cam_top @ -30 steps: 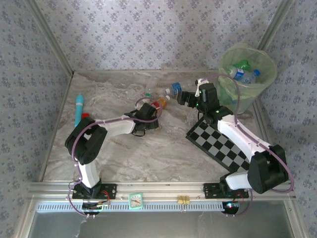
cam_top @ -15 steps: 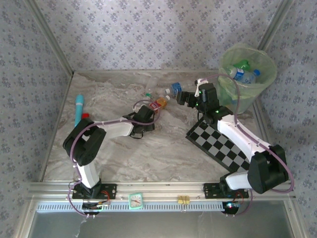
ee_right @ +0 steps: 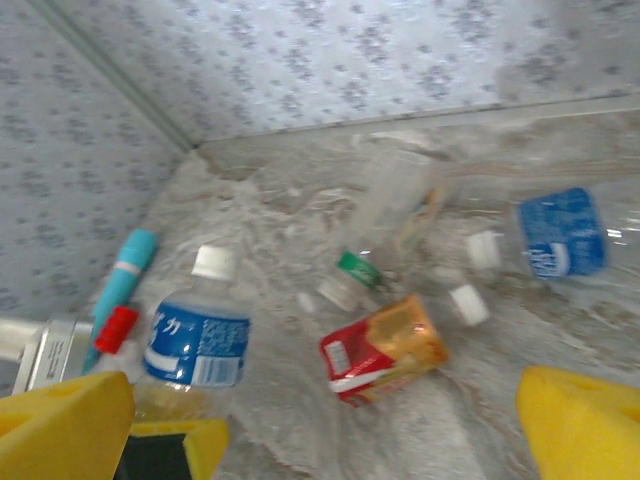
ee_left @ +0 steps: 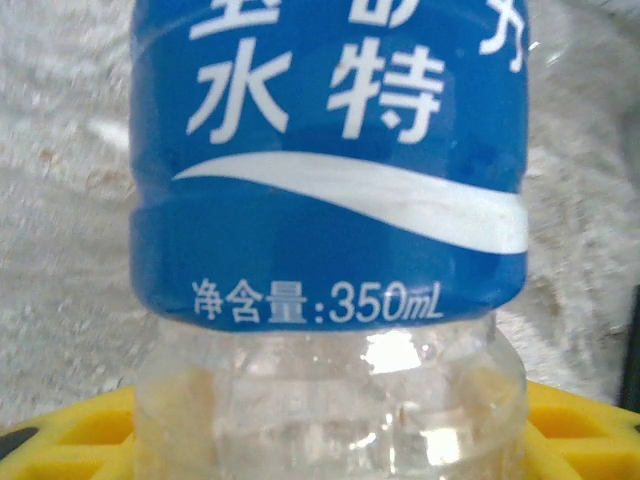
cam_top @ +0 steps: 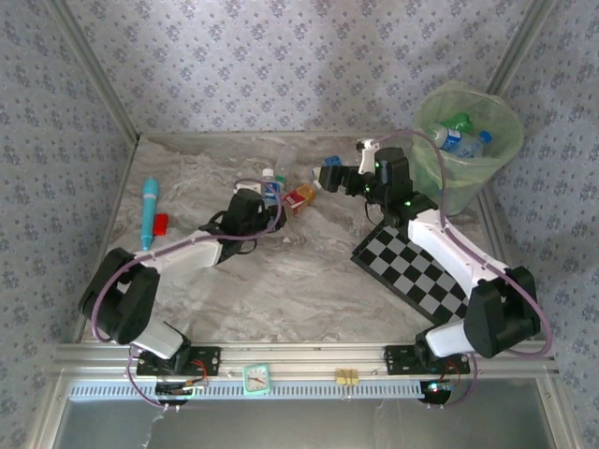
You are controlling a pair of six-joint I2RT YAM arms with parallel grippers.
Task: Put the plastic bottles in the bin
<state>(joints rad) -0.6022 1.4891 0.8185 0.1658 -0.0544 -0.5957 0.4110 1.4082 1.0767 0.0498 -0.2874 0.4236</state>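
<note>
left gripper (cam_top: pixel 267 202): fingers clamped on upright blue-label bottle (cam_top: pixel 270 186), centre of top view. right gripper (cam_top: pixel 328 176): fingers spread wide, nothing between them, just up-right of it. red-orange bottle (cam_top: pixel 299 197) lies between the two on the worktop (cam_top: pixel 281 281). bin (cam_top: pixel 473 178) upper right, well apart, other bottles (cam_top: pixel 459 136) inside.

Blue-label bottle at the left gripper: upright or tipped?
Upright: blue-label bottle stands with white cap on top; its label print reads level in the left wrist view.
</note>
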